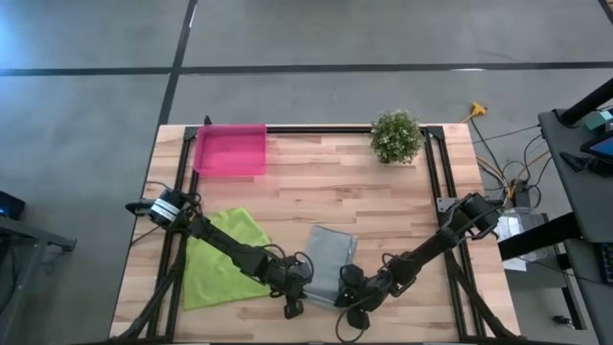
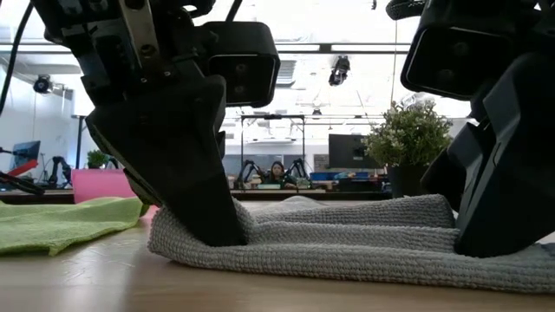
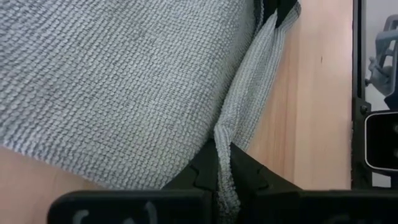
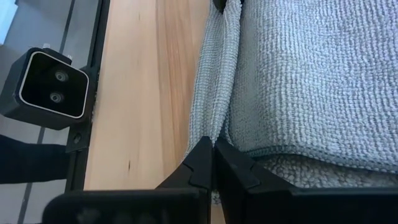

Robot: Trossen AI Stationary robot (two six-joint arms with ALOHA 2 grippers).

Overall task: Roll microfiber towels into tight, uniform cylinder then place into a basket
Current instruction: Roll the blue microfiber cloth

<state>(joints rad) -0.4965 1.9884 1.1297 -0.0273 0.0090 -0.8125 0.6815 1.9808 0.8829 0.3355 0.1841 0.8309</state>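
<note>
The grey microfiber towel lies folded on the wooden table near its front edge. My left gripper is shut on the towel's near edge at the left end. At the right end of that edge my right gripper is shut as well. In the low view both grippers stand on the towel's two ends. The lime green towel lies spread flat to the left of the grey one. The pink basket stands at the far left. My left gripper pinches a fold of the grey towel's near edge between its two fingers, close to the left corner. The fingers slant down from the left side. The towel rests on the table, and the pinched edge runs as a raised ridge toward the other gripper. My right gripper pinches the same near edge between its two fingers, close to the right corner, several layers together. The fingers slant down from the right side. The towel stays on the table, with the edge drawn into a narrow ridge.
A small potted plant stands at the far right of the table. Black rails run along the table's sides. Bare wood lies between the towels and the basket.
</note>
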